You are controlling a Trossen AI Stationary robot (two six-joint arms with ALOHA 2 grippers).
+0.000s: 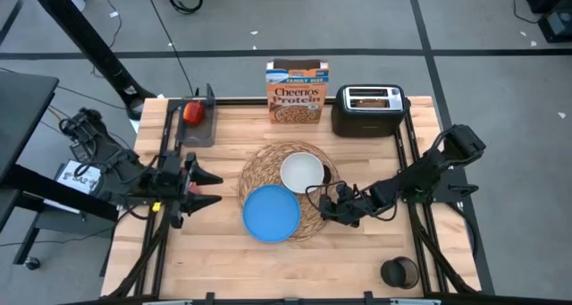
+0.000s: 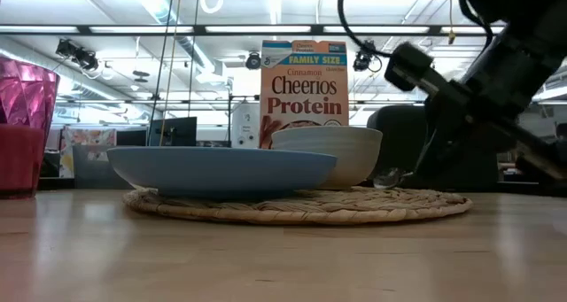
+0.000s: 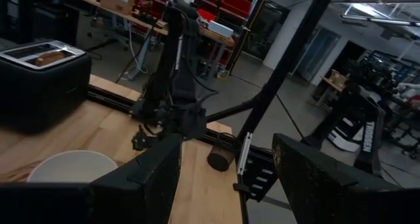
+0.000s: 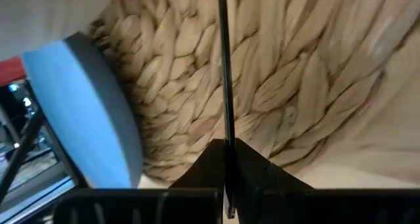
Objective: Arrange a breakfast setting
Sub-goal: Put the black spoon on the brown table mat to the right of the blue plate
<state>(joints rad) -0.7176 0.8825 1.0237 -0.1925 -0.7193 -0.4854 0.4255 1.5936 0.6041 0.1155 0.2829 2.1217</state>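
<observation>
A round woven straw placemat (image 1: 261, 166) lies mid-table. On it stand a blue plate (image 1: 272, 213) at its near side and a small white bowl (image 1: 302, 172) at its far side. My right gripper (image 1: 332, 207) is low at the mat's right edge, shut on a dark spoon (image 2: 391, 177). My left gripper (image 1: 211, 187) is open and empty, left of the mat. A red apple (image 1: 192, 113) sits on a dark tray at the far left. A toast slice (image 1: 368, 99) stands in the toaster. A translucent pink cup (image 2: 22, 98) shows at the low view's left edge. My right gripper pinches the spoon's thin handle (image 4: 225, 133) between its two fingers. The fingers come slanting down from the table's right side, and the handle runs on past them over the mat. The spoon's bowl end (image 2: 387, 179) lies on the mat, right of the white bowl.
An orange Cheerios box (image 1: 297, 94) and a black toaster (image 1: 369, 111) stand at the far edge. A dark round thing (image 1: 399, 273) stands near the front right corner. Bare wood lies in front of the mat and at the left.
</observation>
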